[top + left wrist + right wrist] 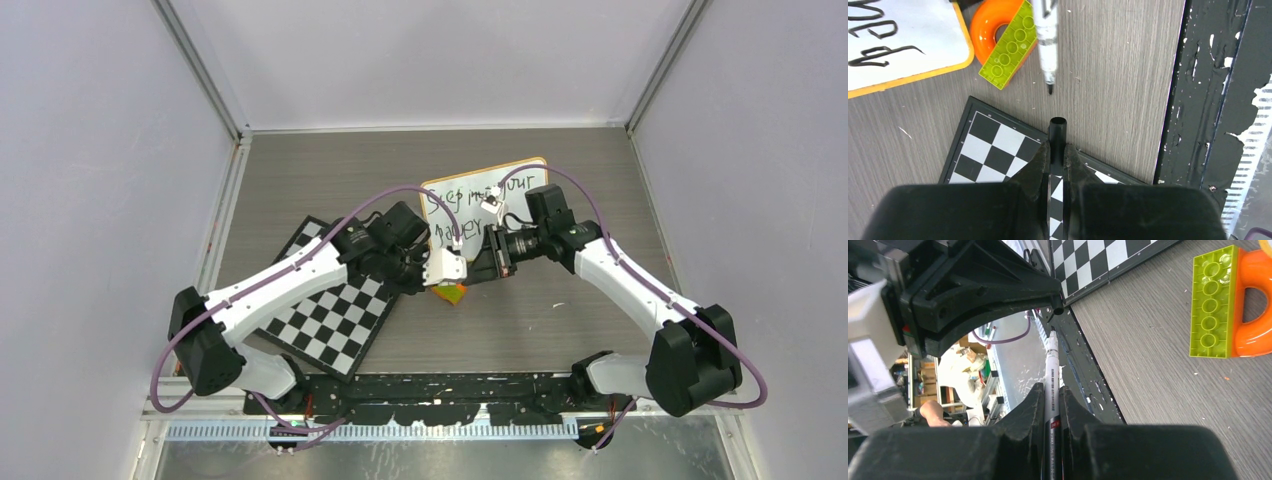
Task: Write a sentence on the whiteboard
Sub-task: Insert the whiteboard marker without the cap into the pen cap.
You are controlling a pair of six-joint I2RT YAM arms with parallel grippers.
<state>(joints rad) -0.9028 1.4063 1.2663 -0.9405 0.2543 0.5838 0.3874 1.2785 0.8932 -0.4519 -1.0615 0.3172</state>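
Note:
The whiteboard [515, 180] stands at the table's middle back, its corner [923, 35] in the left wrist view. The sentence [462, 196] runs in two dark handwritten lines, partly hidden by the arms; some of its letters [878, 52] show close up. My left gripper [1058, 146] [470, 264] is shut on a black marker cap [1058, 127]. My right gripper [1050, 388] [494, 254] faces it, shut on the white marker [1051, 365]. The marker's bare tip [1050, 89] points at the cap's mouth, a short gap away.
A black-and-white chequered board [335, 305] lies under the left arm. A green studded brick [1008, 50] rests on an orange ring [988, 30] beside the whiteboard's corner. The black strip [1198, 100] of the near table edge runs alongside.

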